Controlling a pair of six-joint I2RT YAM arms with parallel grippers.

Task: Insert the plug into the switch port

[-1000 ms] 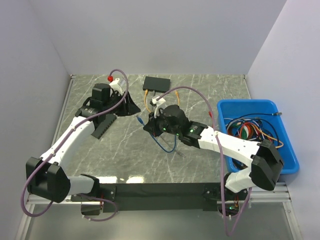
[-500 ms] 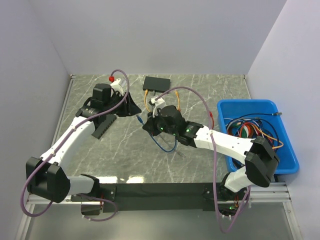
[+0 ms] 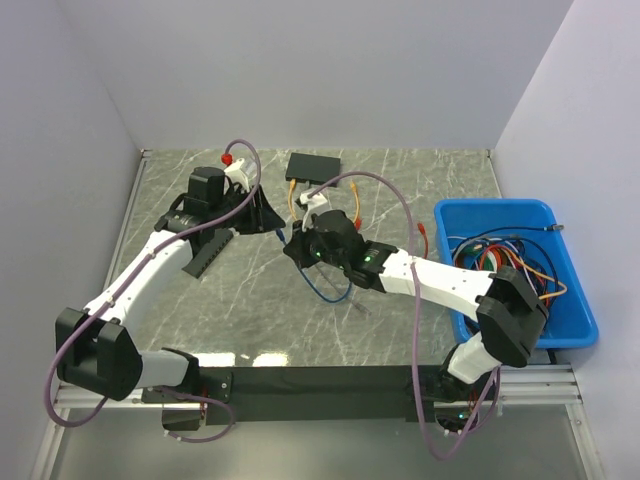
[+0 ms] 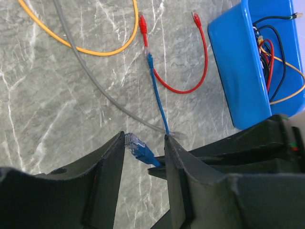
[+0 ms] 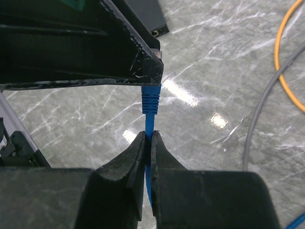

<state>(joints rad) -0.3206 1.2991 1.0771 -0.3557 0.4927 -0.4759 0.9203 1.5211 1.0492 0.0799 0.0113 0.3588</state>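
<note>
Left of the switch (image 3: 313,166) and nearer the arm bases, the left gripper (image 4: 144,137) stands with its jaws parted to a middling width. The blue plug (image 4: 137,145) lies in the gap between them, its clear tip close against one finger, but it is not yet clamped. The plug sits on the near side of the switch, a little to its left, lifted off the table and well short of the ports. Just right of it, also on the near side of the switch, the right gripper (image 5: 148,136) is pinched tight on the blue cable (image 5: 149,125) right behind the plug's boot, offering the plug forward. This looks like a handover. The left jaws should close squarely on the plug's flat sides, leaving the clear tip sticking out. The right gripper should let go only once that hold is firm, so the plug does not twist. The latch side cannot be told from these views. Well right of the switch stands the blue bin (image 3: 490,205) of spare cables.
</note>
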